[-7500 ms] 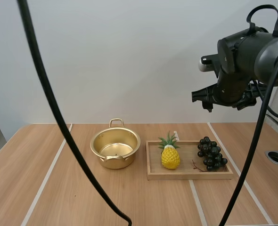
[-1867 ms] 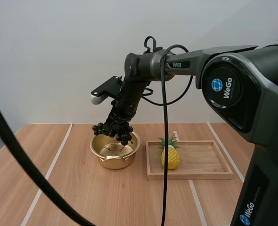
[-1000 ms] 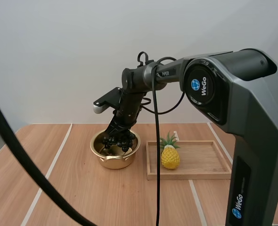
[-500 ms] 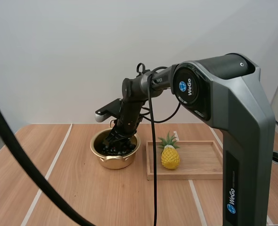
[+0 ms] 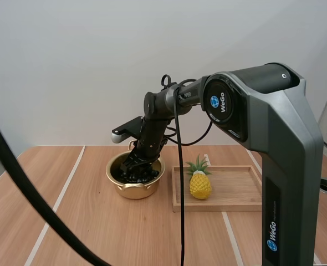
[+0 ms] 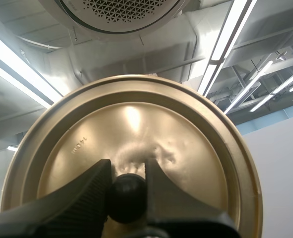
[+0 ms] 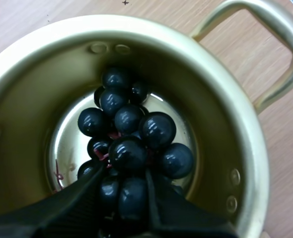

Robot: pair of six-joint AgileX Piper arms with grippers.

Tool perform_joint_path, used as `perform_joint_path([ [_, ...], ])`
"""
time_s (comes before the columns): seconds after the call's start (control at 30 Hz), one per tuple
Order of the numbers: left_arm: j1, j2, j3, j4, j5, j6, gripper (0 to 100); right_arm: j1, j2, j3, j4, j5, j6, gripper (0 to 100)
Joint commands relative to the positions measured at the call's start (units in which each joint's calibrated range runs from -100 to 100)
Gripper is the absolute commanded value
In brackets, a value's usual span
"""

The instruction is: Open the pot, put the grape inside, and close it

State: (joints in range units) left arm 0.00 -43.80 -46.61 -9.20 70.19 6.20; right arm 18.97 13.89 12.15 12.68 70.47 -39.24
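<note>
In the pot (image 5: 134, 191) left of the tray (image 5: 224, 208), the right gripper (image 7: 126, 191) pinches the grapes (image 7: 129, 134); the left gripper (image 6: 127, 186) clamps the lid (image 6: 196, 148) by its knob (image 6: 126, 197).

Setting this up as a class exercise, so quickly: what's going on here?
The right gripper is down inside the golden pot, pinching a bunch of dark grapes low in it. The left gripper holds the lid by its black knob, off the pot. A toy pineapple stands on the wooden tray beside the pot. Closing on the grapes is done.
</note>
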Motion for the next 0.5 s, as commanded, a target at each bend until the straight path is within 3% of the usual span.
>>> perform_joint_path([
  [0.0,0.03,-0.1,-0.4,0.0,-0.7,-0.2,0,0.0,0.1,0.2,2.0,-2.5,0.9,98],
  [0.47,0.03,-0.1,-0.4,0.0,2.0,0.2,0,0.0,-0.5,0.1,2.1,-2.3,0.5,100],
])
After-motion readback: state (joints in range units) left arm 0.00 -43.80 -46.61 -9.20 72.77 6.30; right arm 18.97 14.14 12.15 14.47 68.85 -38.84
